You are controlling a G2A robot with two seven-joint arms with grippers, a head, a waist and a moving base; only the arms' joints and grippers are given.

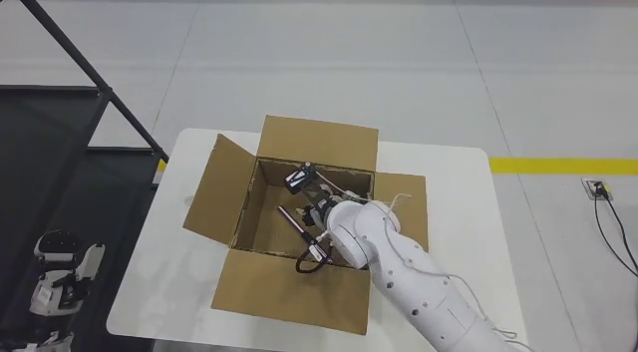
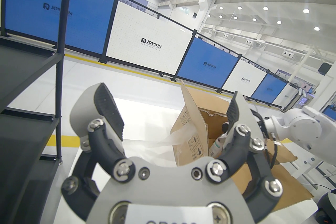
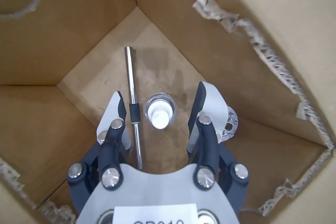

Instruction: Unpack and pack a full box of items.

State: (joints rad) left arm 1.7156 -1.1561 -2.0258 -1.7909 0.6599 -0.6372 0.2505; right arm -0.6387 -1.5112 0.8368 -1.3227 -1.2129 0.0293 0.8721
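Note:
An open cardboard box [image 1: 317, 138] stands on the white table [image 1: 459, 168]. My right arm [image 1: 384, 247] goes down into it. Inside, my right gripper [image 3: 160, 95] hangs open over the box floor [image 3: 157, 62], holding nothing. Straight below, between its fingers, a clear bottle with a white cap [image 3: 160, 112] stands upright. A long metal rod [image 3: 132, 88] with a black band lies beside one finger. A perforated metal disc [image 3: 230, 125] peeks out behind the other finger. My left gripper [image 2: 169, 97] is open and empty, off the table's left side, well away from the box [image 2: 194, 114].
A black metal shelf [image 2: 31, 93] stands close to the left gripper. The box's flaps [image 1: 214, 192] fold outward, and their torn edges [image 3: 231, 22] ring the opening. White table shows to the left of the box [image 1: 159, 272].

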